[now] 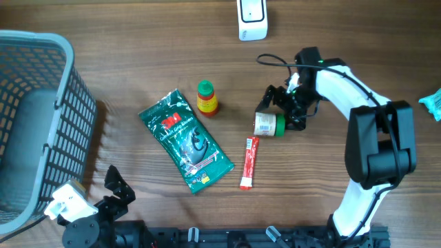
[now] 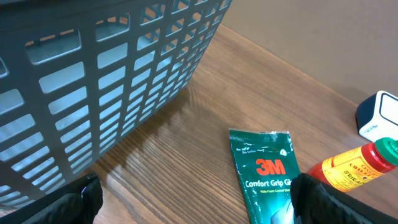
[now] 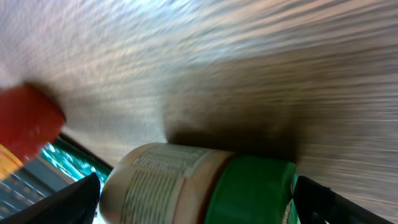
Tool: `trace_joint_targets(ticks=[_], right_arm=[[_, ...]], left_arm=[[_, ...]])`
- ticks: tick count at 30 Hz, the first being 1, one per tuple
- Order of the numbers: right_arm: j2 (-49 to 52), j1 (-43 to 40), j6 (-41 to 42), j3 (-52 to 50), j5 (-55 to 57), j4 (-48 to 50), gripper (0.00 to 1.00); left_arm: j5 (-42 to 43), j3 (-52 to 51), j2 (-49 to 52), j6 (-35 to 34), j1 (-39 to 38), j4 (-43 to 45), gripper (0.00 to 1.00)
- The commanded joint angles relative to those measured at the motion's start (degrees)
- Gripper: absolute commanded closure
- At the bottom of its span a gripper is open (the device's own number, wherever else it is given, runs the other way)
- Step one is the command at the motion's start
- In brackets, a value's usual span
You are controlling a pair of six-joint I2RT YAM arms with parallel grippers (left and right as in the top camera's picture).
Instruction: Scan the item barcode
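Two moves remain, we judge: with the right end effector [image 1: 282, 114] spread over the jar [image 1: 265, 125], we close, then present it to the scanner [image 1: 251, 19].

Brown wood-grain table [image 1: 138, 55] filling the whole overhead view (grain running side to side). Lit evenly and softly, with a dim shadow patch on the wood toward 9 o'clock.

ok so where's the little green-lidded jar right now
In the overhead view the jar lies on its side right of centre, inside the open right gripper, just above the red sachet.
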Motion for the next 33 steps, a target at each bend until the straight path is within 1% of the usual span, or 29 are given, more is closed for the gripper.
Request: trace_joint_targets(ticks=[1, 3, 5, 7, 11, 15, 19, 21, 26, 29, 33], right_arm=[[0.85, 2.1, -9.05, -0.42, -1.31, -0.55, 0.01], [0.68, 3.02, -12.35, -0.42, -0.31, -1.33, 0.01], [0.17, 4.17, -12.33, -0.42, 4.63, -2.34, 0.0], [-2.12, 5.88, -12.79, -0.35, 9.29, -2.91, 0.0], [-7.28, 10.27, -18.18, -0.35, 12.09, -1.64, 0.0], [-8.31, 15.78, -19.65, -0.37, 22.4, -2.62, 0.0], [-8.31, 17.62, -21.79, -0.37, 22.36, -3.34, 0.0], [-8.31, 17.66, -20.37, -0.37, 22.82, -3.34, 0.0], [-8.31, 17.66, -12.98, -0.33, 23.34, -3.28, 0.0], [-8.31, 17.66, -11.76, -0.2, 19.89, -3.41, 0.0], [-8.31, 17.88, -8.81, -0.22, 19.89, -5.05, 0.0]], left_arm=[[0.26, -0.11, -0.42, -0.52, -0.37, 0.26, 0.0], [0.26, -0.09, -0.42, -0.52, -0.37, 0.26, 0.0], [0.26, -0.09, -0.42, -0.52, -0.37, 0.26, 0.0], [0.26, -0.11, -0.42, -0.52, -0.37, 0.26, 0.0], [0.26, -0.11, -0.42, -0.52, -0.37, 0.26, 0.0], [0.26, -0.11, -0.42, -0.52, -0.37, 0.26, 0.0], [0.26, -0.11, -0.42, -0.52, -0.37, 0.26, 0.0], [0.26, -0.11, -0.42, -0.52, -0.37, 0.26, 0.0], [0.26, -0.11, -0.42, -0.52, -0.37, 0.26, 0.0], [0.26, -0.11, -0.42, -0.52, -0.37, 0.26, 0.0], [0.26, -0.11, -0.42, -0.52, -0.37, 0.26, 0.0]])
